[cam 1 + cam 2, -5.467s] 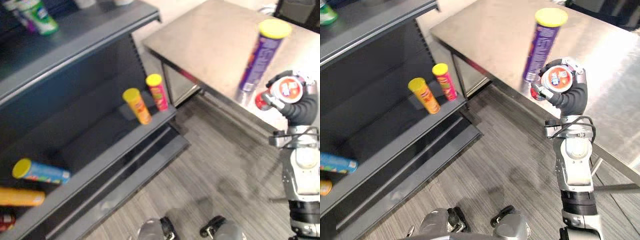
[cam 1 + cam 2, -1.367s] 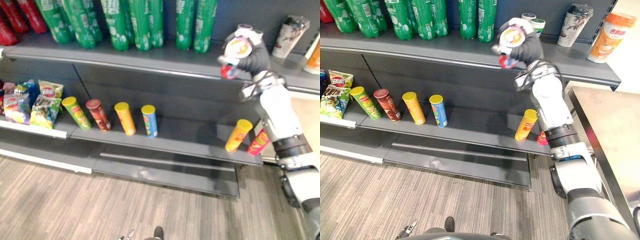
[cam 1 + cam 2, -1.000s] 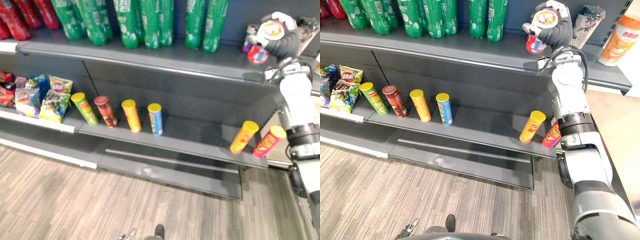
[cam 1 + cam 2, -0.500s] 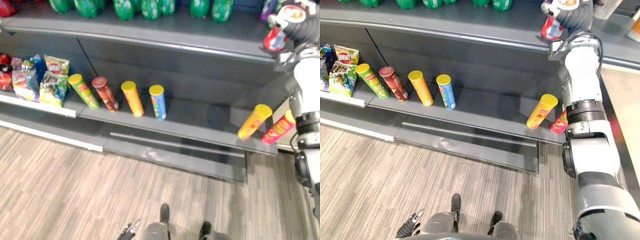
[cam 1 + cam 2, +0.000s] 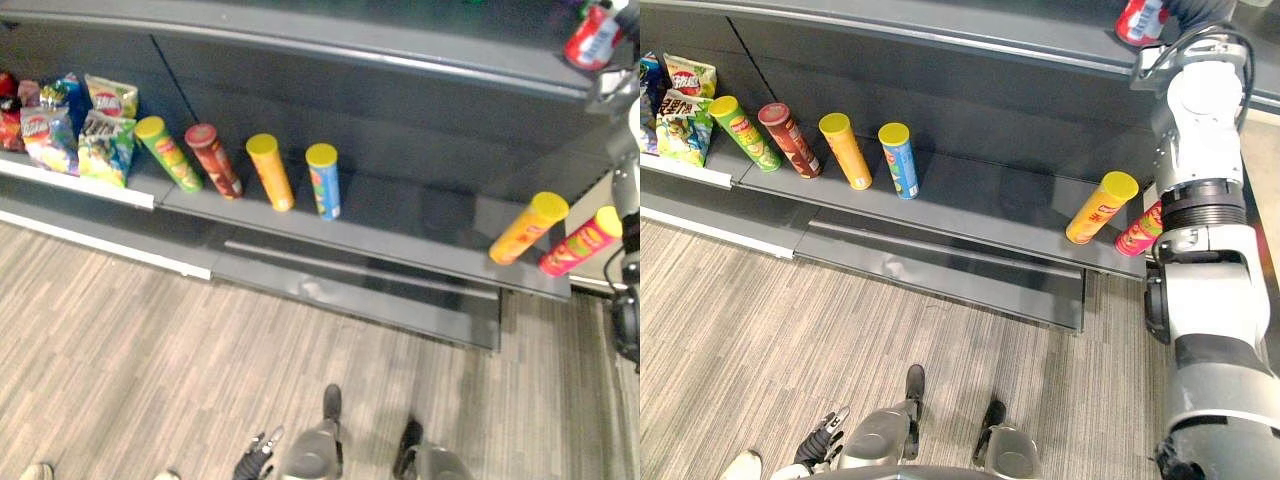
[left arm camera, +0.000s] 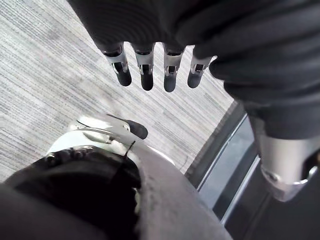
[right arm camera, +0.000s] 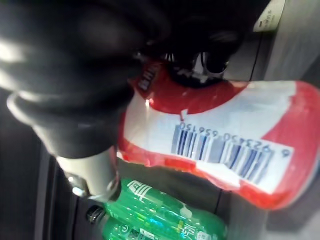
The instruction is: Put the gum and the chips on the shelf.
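shelf (image 5: 980,205): eye views; dark grey metal boards, flat and matt, one tier above the other.
chip cans (image 5: 899,160): tall round tubes with flat lids on the middle board. green, dark red, yellow and blue ones lean in a row. a yellow can (image 5: 1101,207) and a pink can (image 5: 1140,232) lie more tilted near the right end, just beside each other.
chip bags (image 5: 98,130): shiny crinkled packets at the left end of the lower ledge.
floor (image 5: 760,330): grey boards with a fine streaked grain.
gum container (image 5: 1140,19): red and white, rounded, at the front edge of the top board on the right. i cannot tell if its base touches the board.
right hand (image 5: 1198,8): dark ribbed cover right against the container.
left hand (image 5: 820,441): low at the left, over the floor.
fingers (image 6: 146,75): left wrist view; silver with dark tips, straight in a row, apart from the thumb, holding nothing, above the streaked floor.
grip: right wrist view; the right hand is curled round the gum container, whose glossy wrap carries a barcode.
green bottles (image 7: 165,220): clear green plastic, standing past the container.
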Available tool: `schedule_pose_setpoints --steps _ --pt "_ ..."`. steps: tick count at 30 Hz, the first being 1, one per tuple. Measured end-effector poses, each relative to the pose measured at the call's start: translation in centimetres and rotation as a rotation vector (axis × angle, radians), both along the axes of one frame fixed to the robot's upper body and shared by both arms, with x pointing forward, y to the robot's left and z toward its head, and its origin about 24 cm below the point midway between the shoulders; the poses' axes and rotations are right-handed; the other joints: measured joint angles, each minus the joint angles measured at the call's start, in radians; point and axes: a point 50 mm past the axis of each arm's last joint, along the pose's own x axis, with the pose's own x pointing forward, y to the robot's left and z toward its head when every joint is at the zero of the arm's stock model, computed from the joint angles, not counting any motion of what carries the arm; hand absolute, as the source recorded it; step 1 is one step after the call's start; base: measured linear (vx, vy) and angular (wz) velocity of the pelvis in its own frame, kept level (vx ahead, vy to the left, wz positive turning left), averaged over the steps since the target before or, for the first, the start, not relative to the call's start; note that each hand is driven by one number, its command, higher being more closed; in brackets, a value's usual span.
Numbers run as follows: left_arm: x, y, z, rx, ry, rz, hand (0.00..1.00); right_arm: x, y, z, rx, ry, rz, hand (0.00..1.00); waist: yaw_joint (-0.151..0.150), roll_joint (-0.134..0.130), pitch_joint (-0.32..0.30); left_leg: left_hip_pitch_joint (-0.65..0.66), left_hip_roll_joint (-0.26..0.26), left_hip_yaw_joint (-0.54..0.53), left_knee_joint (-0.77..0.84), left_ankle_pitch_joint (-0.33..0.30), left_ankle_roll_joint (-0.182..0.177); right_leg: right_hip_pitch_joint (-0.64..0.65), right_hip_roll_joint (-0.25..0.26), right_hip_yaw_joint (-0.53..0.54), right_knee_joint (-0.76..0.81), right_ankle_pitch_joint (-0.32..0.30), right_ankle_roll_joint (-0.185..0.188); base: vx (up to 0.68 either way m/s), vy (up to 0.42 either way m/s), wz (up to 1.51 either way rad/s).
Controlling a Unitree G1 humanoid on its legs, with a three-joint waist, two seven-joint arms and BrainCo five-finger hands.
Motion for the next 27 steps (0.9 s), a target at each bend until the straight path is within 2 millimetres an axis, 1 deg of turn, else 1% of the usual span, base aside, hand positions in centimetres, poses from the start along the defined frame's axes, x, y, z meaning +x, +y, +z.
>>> schedule_pose_setpoints --steps 13,14,18,21,23,27 --pt "0.3 -0.2 0.2 0.002 -0.011 -0.025 0.0 0.1 0.0 -0.2 -0.025 0.014 0.027 1.0 0.012 -0.002 0.002 0.018 0.003 0.031 0.0 0.005 -0.005 0.004 -0.001 0.019 0.011 -0.006 0.001 0.03 -0.006 -0.04" --pt "0.3 -0.2 0.2 0.002 -0.012 -0.025 0.0 0.1 0.1 -0.3 -0.028 0.014 0.027 0.0 0.014 -0.002 0.002 0.019 0.004 0.033 0.0 0.005 -0.005 0.004 -0.001 0.021 0.011 -0.006 0.001 0.02 -0.001 -0.05" --pt "0.3 -0.2 0.2 0.002 -0.013 -0.026 0.0 0.4 -0.2 -1.6 -0.033 0.054 0.017 0.0 0.022 -0.004 0.002 0.021 0.004 0.037 0.0 0.005 -0.005 0.004 0.0 0.025 0.011 -0.005 0.001 0.01 0.0 -0.02" --pt "0.3 -0.1 0.2 0.003 -0.013 -0.026 0.0 0.5 0.0 -1.7 -0.049 0.062 0.022 0.0 0.022 -0.01 0.002 0.024 0.005 0.038 0.0 0.005 -0.005 0.004 0.001 0.029 0.01 -0.005 0.001 0.03 -0.008 -0.05" --pt "0.3 0.2 0.3 0.009 -0.014 -0.03 0.0 0.6 0.1 -1.9 -0.055 0.07 0.023 0.0 0.022 -0.02 0.002 0.026 0.007 0.039 0.0 0.005 -0.005 0.005 0.004 0.031 0.008 -0.005 0.0 0.04 -0.014 -0.04" --pt "0.3 0.2 0.3 0.012 -0.014 -0.031 0.0 0.6 0.1 -2.1 -0.056 0.073 0.022 0.0 0.022 -0.025 0.001 0.029 0.008 0.04 0.0 0.005 -0.005 0.01 0.005 0.032 0.003 -0.004 0.001 0.02 -0.003 0.0"
